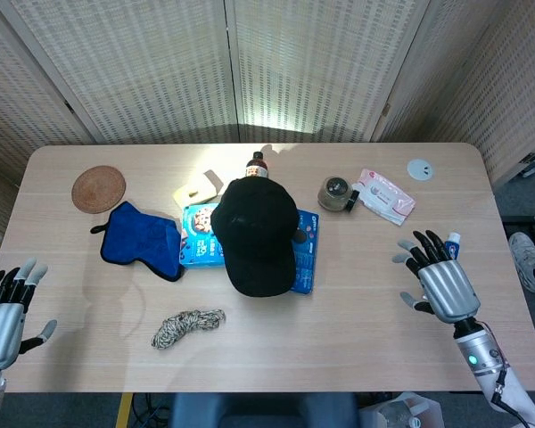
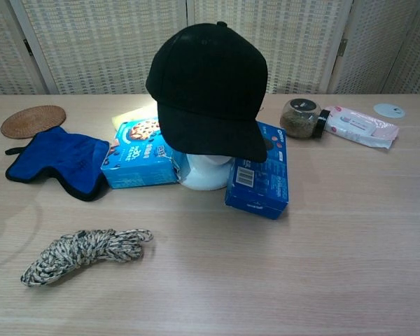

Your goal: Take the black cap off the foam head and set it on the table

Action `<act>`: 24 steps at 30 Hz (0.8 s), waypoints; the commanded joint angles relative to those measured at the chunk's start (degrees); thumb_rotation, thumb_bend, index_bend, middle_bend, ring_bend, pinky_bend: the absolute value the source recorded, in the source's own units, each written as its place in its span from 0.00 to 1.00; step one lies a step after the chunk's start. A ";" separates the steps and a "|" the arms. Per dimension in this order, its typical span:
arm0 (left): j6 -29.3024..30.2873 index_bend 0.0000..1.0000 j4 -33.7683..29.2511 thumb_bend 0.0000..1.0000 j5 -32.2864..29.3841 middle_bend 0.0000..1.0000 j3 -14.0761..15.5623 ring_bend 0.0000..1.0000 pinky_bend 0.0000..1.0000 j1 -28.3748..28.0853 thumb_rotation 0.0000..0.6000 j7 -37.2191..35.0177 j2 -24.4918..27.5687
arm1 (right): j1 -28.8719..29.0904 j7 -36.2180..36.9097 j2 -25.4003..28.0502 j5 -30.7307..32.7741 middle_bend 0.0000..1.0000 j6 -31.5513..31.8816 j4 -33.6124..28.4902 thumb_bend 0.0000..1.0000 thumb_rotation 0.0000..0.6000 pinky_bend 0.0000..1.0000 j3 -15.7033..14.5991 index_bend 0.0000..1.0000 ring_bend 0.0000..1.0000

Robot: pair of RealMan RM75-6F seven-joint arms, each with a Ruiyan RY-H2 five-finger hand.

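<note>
The black cap sits on the white foam head at the table's middle, its brim toward the front. My right hand hovers over the right part of the table, fingers spread and holding nothing; only a fingertip shows at the right edge of the chest view. My left hand stays off the front left corner, fingers apart and empty. Both hands are well away from the cap.
Blue cookie boxes flank the head. A blue eye mask, woven coaster, rope bundle, brown bottle, jar, wipes pack, white disc and a toothpaste tube behind my right hand lie around.
</note>
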 commanded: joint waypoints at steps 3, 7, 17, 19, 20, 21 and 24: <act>0.47 0.12 0.03 0.20 -0.01 0.05 0.09 0.07 0.01 0.40 1.00 -0.21 0.14 | 4.00 -0.61 -4.97 -2.26 0.20 -1.75 2.07 0.05 1.00 0.00 1.41 0.34 0.03; 0.91 0.12 -0.12 0.20 0.43 0.05 0.30 0.07 0.01 0.70 1.00 -0.20 0.22 | 6.87 -0.85 -9.43 -2.74 0.21 -2.92 4.31 0.03 1.00 0.00 2.42 0.34 0.03; 2.44 0.12 -0.98 0.20 0.59 0.05 0.70 0.07 0.01 2.04 1.00 0.16 0.90 | 12.03 -0.33 -19.10 -3.64 0.22 -3.32 10.34 0.02 1.00 0.00 3.72 0.39 0.03; 2.64 0.12 -1.13 0.20 0.62 0.05 0.75 0.07 0.01 2.25 1.00 0.17 1.04 | 12.81 -0.06 -20.30 -3.80 0.22 -3.56 11.24 0.02 1.00 0.00 3.58 0.39 0.03; 2.70 0.12 -1.19 0.20 0.65 0.05 0.75 0.07 0.01 2.30 1.00 0.21 1.10 | 13.14 0.01 -20.80 -3.89 0.22 -3.62 11.57 0.01 1.00 0.00 3.52 0.39 0.03; 2.76 0.12 -1.28 0.20 0.70 0.05 0.74 0.07 0.01 2.34 1.00 0.27 1.16 | 13.57 0.09 -21.47 -4.16 0.22 -3.61 12.01 0.01 1.00 0.00 3.40 0.39 0.03; 2.83 0.12 -1.41 0.20 0.89 0.05 0.72 0.07 0.01 2.38 1.00 0.33 1.25 | 14.70 0.39 -22.92 -5.16 0.22 -3.49 13.14 0.01 1.00 0.00 3.01 0.39 0.03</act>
